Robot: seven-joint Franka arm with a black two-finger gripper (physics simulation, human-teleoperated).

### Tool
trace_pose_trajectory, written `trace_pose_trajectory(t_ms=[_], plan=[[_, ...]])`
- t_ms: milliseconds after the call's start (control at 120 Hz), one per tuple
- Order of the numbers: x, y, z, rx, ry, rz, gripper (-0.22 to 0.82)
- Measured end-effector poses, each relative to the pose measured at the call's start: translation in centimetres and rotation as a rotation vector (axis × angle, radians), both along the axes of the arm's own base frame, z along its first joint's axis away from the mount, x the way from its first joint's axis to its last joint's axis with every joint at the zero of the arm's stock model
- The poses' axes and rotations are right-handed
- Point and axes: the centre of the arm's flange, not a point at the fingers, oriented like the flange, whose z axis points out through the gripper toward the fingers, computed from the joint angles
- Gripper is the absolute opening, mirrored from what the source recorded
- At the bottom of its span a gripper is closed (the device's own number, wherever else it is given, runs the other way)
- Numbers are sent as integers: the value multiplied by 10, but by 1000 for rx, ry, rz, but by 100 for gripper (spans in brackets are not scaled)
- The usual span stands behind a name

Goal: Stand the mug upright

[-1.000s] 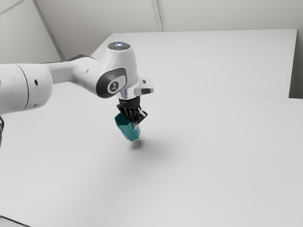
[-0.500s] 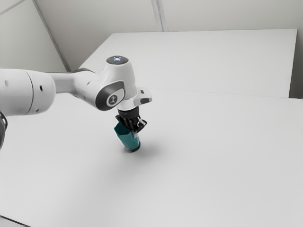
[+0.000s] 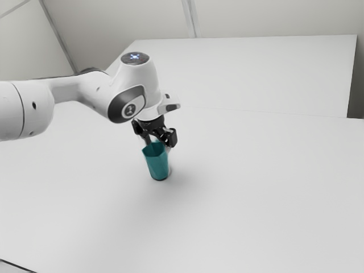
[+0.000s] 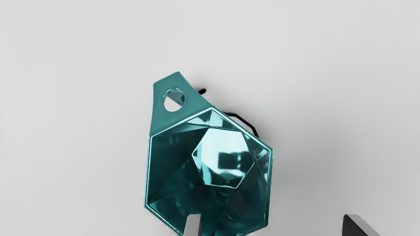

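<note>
In the exterior view the gripper is just above the teal mug, which stands on the table nearly upright, its rim facing up. The wrist view looks down into the faceted mug; its handle with a round hole points away from the fingers. The gripper is open: one fingertip overlaps the mug's rim and the other stands well apart over bare table. Whether the first finger touches the mug cannot be told.
The white table surrounds the mug. Behind it, a second white surface extends toward the back wall.
The mug was held tilted, first above the table and then lower; now it stands nearly upright, let go. My gripper opened and has risen a little since half a second ago.
</note>
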Motion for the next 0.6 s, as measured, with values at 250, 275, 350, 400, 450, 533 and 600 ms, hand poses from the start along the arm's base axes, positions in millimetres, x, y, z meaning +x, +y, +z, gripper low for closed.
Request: trace_pose_trajectory(t_ms=[250, 275, 350, 400, 450, 533, 600], plan=[[22, 9, 92, -81, -46, 103, 56], [25, 11, 105, -89, -51, 113, 56], [27, 14, 140, -104, -56, 136, 57], [27, 16, 159, -109, -50, 147, 58], [26, 18, 182, -114, -51, 157, 59], [23, 24, 204, -121, -34, 178, 59], [19, 33, 218, -125, -23, 196, 60]])
